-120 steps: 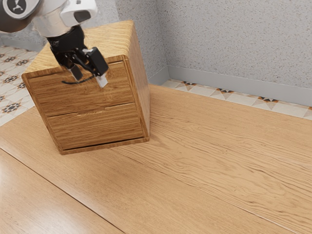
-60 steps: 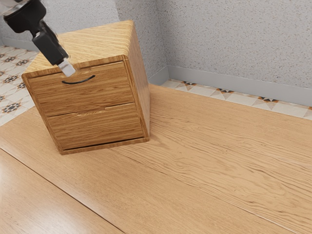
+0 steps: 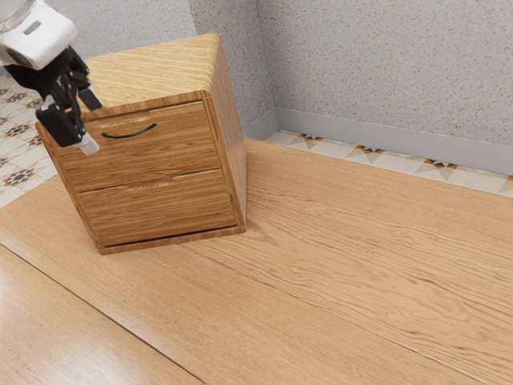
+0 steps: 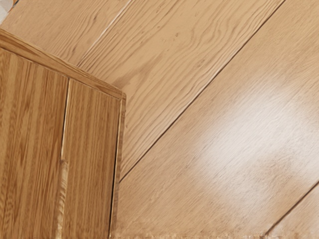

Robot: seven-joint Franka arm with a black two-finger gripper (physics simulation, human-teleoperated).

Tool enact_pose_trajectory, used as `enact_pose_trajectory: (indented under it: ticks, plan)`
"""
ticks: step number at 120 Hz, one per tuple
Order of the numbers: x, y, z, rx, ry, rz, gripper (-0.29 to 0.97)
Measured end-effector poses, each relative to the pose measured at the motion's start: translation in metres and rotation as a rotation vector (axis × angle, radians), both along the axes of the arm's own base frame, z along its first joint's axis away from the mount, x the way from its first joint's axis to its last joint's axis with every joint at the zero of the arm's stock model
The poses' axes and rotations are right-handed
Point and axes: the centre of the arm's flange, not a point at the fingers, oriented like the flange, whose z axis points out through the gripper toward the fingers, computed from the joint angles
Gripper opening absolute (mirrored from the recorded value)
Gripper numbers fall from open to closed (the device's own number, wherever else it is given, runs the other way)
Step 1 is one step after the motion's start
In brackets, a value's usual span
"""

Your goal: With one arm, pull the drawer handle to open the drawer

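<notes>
Gripper (image 3: 94, 126): hovering empty, fingers standing apart; drawer handle (image 3: 128, 131) lying just beside it, toward the exterior view's right.

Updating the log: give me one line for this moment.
claw: clear of drawer handle, beside cabinet | top drawer: looks shut | pull: not done

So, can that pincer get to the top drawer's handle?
Probably yes: the pincer hangs open by a front corner of the cabinet, and nothing stands between it and the handle.
</notes>
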Motion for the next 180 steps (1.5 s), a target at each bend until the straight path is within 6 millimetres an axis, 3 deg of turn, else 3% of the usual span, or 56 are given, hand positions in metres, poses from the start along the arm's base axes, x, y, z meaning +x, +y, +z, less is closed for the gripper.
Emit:
enact_pose_trajectory:
  ticks: [14,41,56,73,89,108,128,180]
  plan:
    - [0.006,0.026,-0.019,0.041,0.002,-0.015,0.68]
    - [0.032,0.031,-0.040,0.109,-0.048,-0.099,0.68]
    - [0.022,0.059,-0.041,0.114,-0.066,-0.086,0.68]
    - [0.007,0.075,-0.030,0.125,-0.094,-0.089,0.68]
    - [-0.001,0.084,-0.023,0.141,-0.109,-0.097,0.68]
    - [0.020,0.084,-0.046,0.158,-0.069,-0.118,0.68]
    - [0.019,0.099,-0.055,0.160,-0.060,-0.111,0.68]
    - [0.048,0.095,-0.095,0.198,-0.089,-0.154,0.68]
